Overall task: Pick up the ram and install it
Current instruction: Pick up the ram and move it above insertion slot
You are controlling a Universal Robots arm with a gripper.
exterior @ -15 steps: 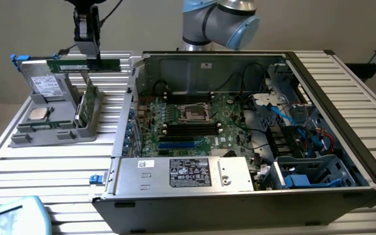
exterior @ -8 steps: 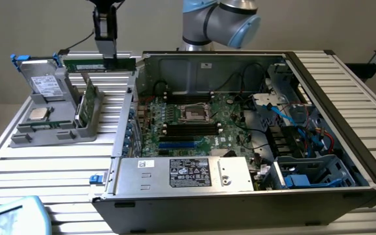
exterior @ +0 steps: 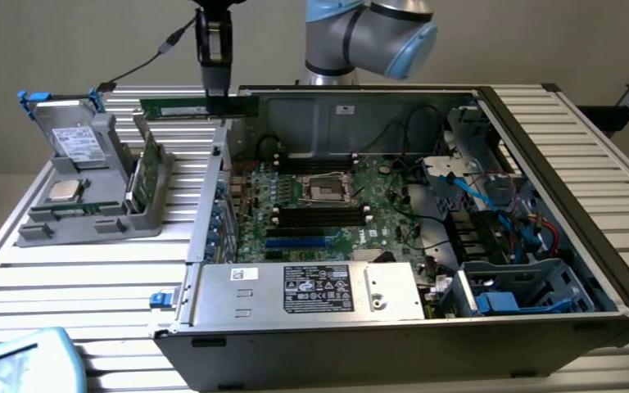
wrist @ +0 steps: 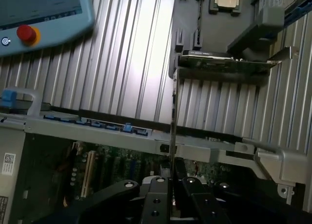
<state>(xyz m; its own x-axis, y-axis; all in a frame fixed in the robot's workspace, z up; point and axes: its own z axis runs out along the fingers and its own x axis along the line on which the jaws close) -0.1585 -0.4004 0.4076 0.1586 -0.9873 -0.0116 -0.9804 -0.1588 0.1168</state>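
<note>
Beyond the grey plastic parts holder (exterior: 79, 223) on the slatted metal table (exterior: 52, 286), the long green ram stick (exterior: 178, 108) hangs level in the air, the black hand (exterior: 217, 97) clamped on it off-centre. It's just above the open black computer case's (exterior: 402, 360) side wall, so I'd worry it clips that edge or twists in the grip.

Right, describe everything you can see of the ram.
The ram is a long, narrow green board with a small pale label, held level on its long edge in the air by the open computer case's far corner, on the exterior view's left. The gripper's fingers clamp it off-centre; nothing else touches it.
</note>
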